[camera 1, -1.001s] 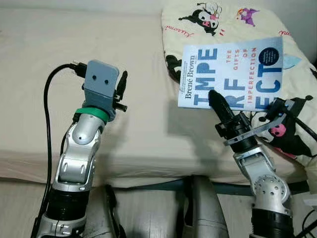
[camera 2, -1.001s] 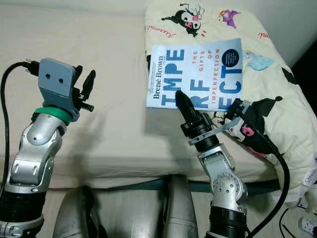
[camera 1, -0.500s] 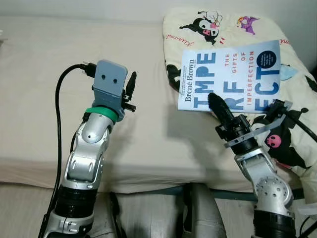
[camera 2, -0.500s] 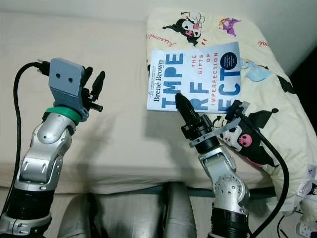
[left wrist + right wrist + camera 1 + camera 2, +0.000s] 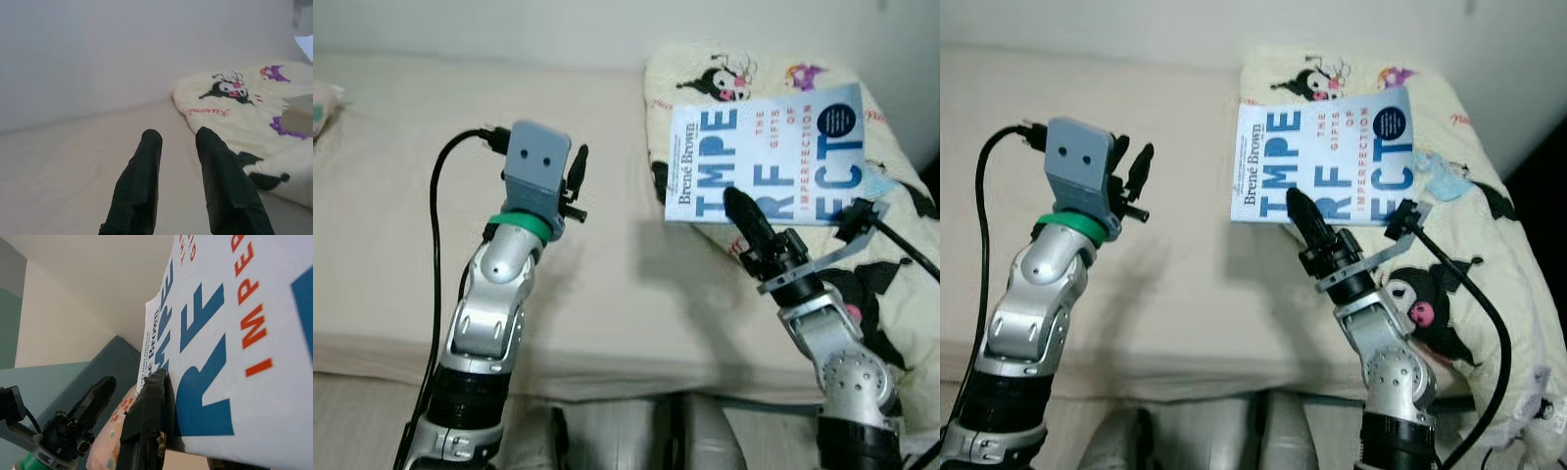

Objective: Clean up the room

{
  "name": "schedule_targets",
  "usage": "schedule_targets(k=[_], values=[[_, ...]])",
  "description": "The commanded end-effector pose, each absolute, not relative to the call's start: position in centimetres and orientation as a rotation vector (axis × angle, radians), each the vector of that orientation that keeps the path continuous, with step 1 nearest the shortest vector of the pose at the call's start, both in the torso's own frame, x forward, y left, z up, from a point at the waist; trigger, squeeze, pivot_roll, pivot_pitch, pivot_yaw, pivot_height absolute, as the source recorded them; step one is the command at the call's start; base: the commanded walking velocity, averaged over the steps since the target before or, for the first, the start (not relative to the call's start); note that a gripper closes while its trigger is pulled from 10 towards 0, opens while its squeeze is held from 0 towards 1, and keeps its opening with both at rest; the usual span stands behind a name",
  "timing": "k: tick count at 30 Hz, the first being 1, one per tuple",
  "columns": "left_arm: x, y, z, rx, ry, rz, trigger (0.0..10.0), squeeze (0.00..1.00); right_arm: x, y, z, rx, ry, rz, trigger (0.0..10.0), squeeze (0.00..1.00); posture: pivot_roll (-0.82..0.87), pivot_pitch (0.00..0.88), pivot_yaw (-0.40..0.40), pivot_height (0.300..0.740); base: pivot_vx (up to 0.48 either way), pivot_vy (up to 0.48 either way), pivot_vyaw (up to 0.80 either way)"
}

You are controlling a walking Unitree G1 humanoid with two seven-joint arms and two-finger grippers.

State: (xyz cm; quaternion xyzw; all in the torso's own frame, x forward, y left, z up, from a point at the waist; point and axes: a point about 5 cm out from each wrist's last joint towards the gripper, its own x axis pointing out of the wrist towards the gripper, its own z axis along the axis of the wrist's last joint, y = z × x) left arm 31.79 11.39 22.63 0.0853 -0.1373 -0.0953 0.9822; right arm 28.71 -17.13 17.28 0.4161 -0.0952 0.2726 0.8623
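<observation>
A white and blue book (image 5: 773,147), "The Gifts of Imperfection", hangs upright above the bed, in front of the cartoon-print pillow (image 5: 744,73). My right gripper (image 5: 740,208) is shut on its lower edge, one black finger lying across the cover. In the right wrist view the book (image 5: 244,333) is seen close up with a black finger (image 5: 149,404) pressed on it. My left gripper (image 5: 576,174) is raised over the cream bed sheet (image 5: 391,215), left of the book. Its fingers (image 5: 146,166) stand open with nothing between them.
The pillow (image 5: 1449,284) lies on the right part of the bed, against a pale wall (image 5: 509,24). A pinkish thing (image 5: 323,103) shows at the far left. A black cable (image 5: 435,245) loops beside my left arm. The mattress front edge (image 5: 607,377) is close below.
The camera has tilted up, so the wall now shows. The left arm has risen and shifted right. The right gripper still holds the book, now a little higher against the pillow.
</observation>
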Motion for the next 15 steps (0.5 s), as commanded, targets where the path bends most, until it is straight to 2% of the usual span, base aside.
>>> schedule_targets(k=[1,15], values=[[31.9,11.0,22.3,0.162,-0.263,-0.207,10.0,0.0,28.5,-17.2,17.9,0.867,-0.229,0.586,10.0,0.0,-0.06,0.0,0.015,0.682,0.0,0.0,0.0],[31.9,9.8,22.7,0.12,-0.267,-0.272,10.0,0.0,28.9,-17.3,18.0,0.882,-0.237,0.561,10.0,0.0,-0.06,0.0,0.019,0.716,0.0,0.0,0.0]])
